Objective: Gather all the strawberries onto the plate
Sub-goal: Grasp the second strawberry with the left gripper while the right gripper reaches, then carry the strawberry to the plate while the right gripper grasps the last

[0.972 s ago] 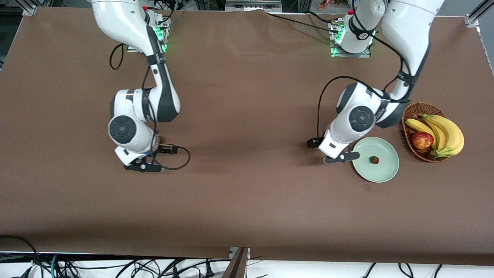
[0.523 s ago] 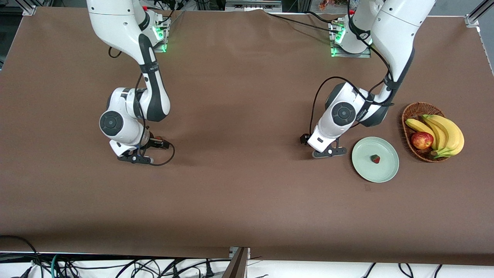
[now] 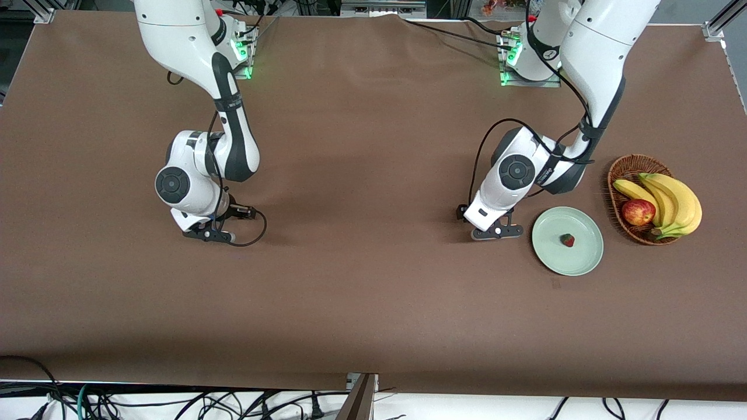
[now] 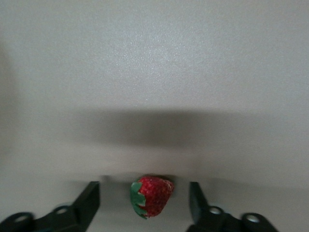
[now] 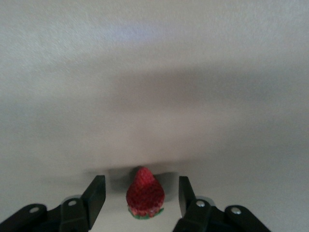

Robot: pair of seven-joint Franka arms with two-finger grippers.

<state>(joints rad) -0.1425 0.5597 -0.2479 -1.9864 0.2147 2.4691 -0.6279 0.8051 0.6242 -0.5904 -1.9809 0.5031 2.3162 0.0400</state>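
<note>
One strawberry point(image 3: 566, 239) lies in the pale mint-green plate point(image 3: 575, 261). My left gripper point(image 3: 496, 233) is down at the table beside the plate, on the side toward the right arm's end. In the left wrist view a second strawberry point(image 4: 152, 195) lies on the cloth between that gripper's point(image 4: 144, 203) open fingers point(image 4: 89, 202), with a gap on each side. My right gripper point(image 3: 210, 235) is low over the table toward the right arm's end. It point(image 5: 141, 198) straddles a third strawberry point(image 5: 145, 197), open, with neither finger point(image 5: 96, 195) touching the berry.
A brown wicker basket point(image 3: 629, 168) with bananas point(image 3: 671, 201) and a red apple point(image 3: 638, 212) stands beside the plate, toward the left arm's end. A brown cloth covers the table point(image 3: 373, 303).
My left gripper has come down onto the cloth around a strawberry. Both grippers' jaws have narrowed. The right gripper has come down and shifted sideways.
</note>
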